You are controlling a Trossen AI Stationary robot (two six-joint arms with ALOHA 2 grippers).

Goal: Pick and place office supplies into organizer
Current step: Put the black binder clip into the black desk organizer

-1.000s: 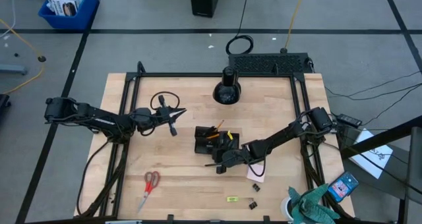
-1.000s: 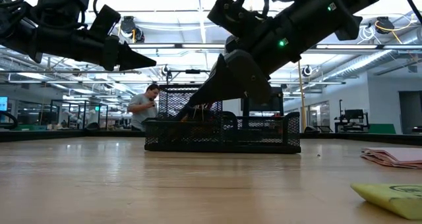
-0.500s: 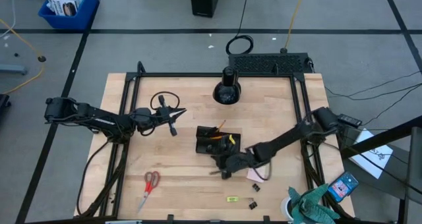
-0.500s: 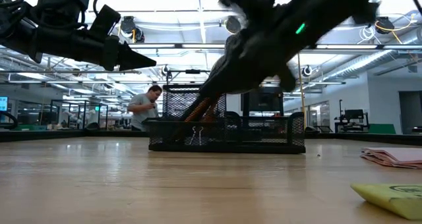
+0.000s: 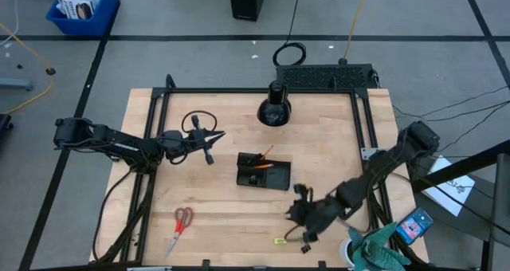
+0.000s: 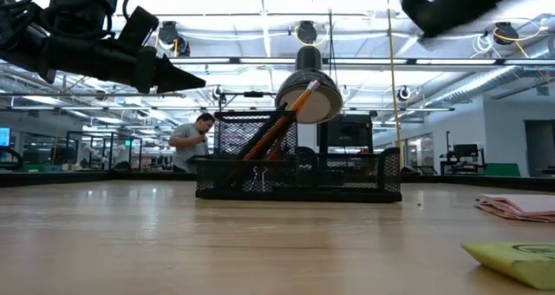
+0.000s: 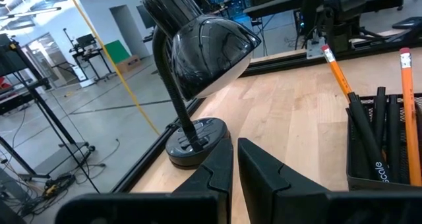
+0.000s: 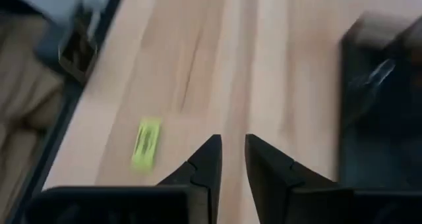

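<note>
Centrally, black mesh organizer (image 5: 264, 171) holding orange pencils (image 6: 276, 130), right gripper (image 5: 300, 216) slightly spread, left gripper (image 5: 213, 135) pressed together.

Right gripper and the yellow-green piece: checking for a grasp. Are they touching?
Apart. The right wrist view shows bare wood between the right gripper and the yellow-green piece.

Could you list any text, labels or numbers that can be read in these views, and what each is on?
"scale": white lettering, apparently part of a longer word, on a dark pen in the organizer, left wrist view.
Yellow-green piece: print, if any, too blurred to read.
Boxes in the blue bin: printing too small to read.
Nothing else legible.
</note>
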